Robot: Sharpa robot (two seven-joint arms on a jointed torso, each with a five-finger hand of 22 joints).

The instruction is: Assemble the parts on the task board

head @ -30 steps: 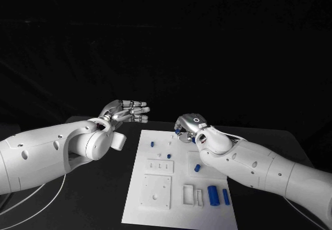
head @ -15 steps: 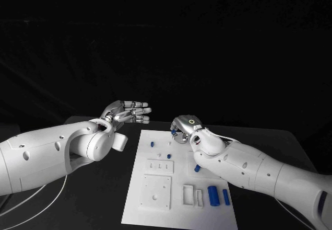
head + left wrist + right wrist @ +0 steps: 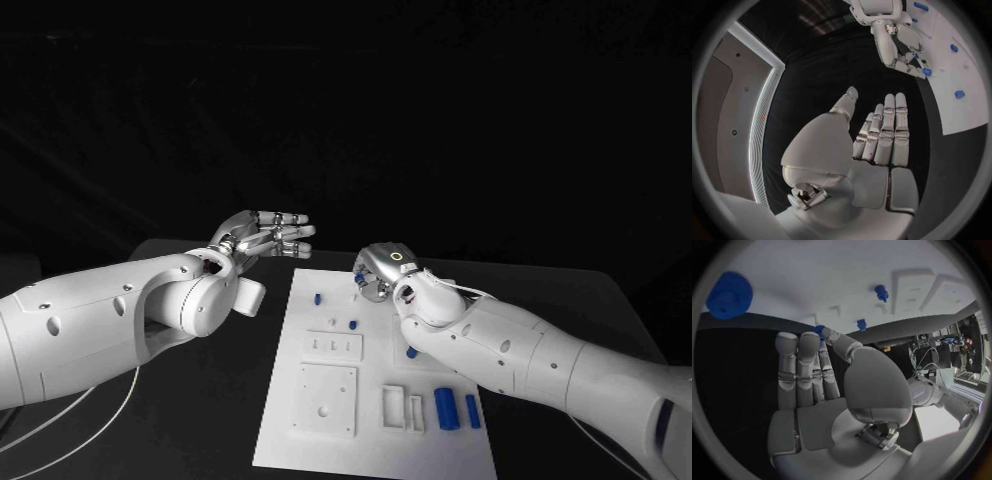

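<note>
The right hand (image 3: 382, 268) pinches a small blue part (image 3: 926, 72) in its fingertips at the far end of the task board (image 3: 325, 440); the part is too small to read its long axis. The left hand (image 3: 267, 235) is released, fingers straight, over the worktop (image 3: 216, 400) beside that end, farther from the part.

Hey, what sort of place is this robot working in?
Probably a robotics lab test bench: a white task board with small blue parts on a black table, dark backdrop, equipment with cables nearby.
</note>
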